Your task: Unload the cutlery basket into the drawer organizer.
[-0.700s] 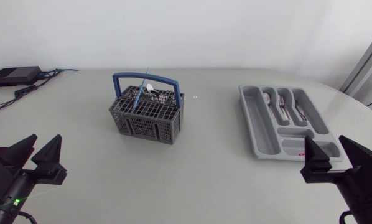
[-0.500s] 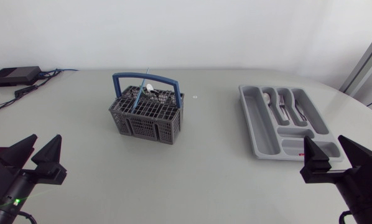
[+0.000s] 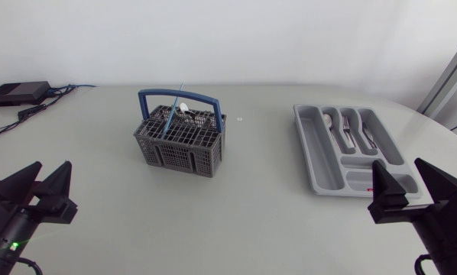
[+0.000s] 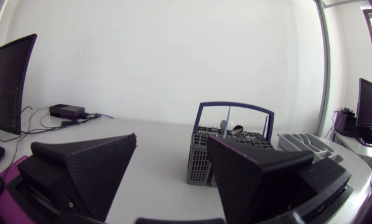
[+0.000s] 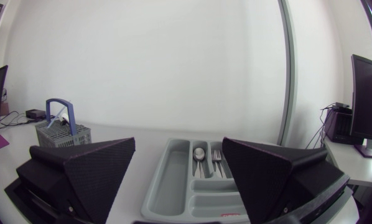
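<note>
The left gripper (image 3: pixel 53 168), lower left, and the right gripper (image 3: pixel 398 165), lower right, were held wide open, nothing gripped; cutlery was seen in the basket (image 3: pixel 181 141), upper centre.

blk box (image 3: pixel 18 93) w/ cables (image 3: pixel 31 111), far-left corner
</note>
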You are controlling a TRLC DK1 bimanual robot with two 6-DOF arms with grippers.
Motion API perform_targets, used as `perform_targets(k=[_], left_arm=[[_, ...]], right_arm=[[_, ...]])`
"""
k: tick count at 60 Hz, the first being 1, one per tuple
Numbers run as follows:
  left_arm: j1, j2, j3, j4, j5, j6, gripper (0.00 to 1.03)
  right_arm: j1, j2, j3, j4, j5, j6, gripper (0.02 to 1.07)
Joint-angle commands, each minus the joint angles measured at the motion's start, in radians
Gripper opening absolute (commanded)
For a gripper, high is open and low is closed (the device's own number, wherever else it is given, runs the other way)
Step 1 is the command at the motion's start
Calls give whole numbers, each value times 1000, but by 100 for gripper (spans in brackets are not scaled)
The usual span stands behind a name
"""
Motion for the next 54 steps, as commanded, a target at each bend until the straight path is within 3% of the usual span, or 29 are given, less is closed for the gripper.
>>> perform_targets(k=[1,13,28,37,54], left_arm=[[-6,40,87,7,-8,-21,99],[-26,280,220,46,-8,-43,99],[-41,579,366,27,-8,-26,96],[-49,703,450,-33,-9,25,93],[-73,1007,651,-195,-34,198,93]], right_arm=[[24,35,13,42,2,-6,102],[67,298,96,166,10,-6,102],[181,666,284,205,47,-2,99],[234,825,383,180,63,-3,99],[391,1157,625,-2,73,-42,99]])
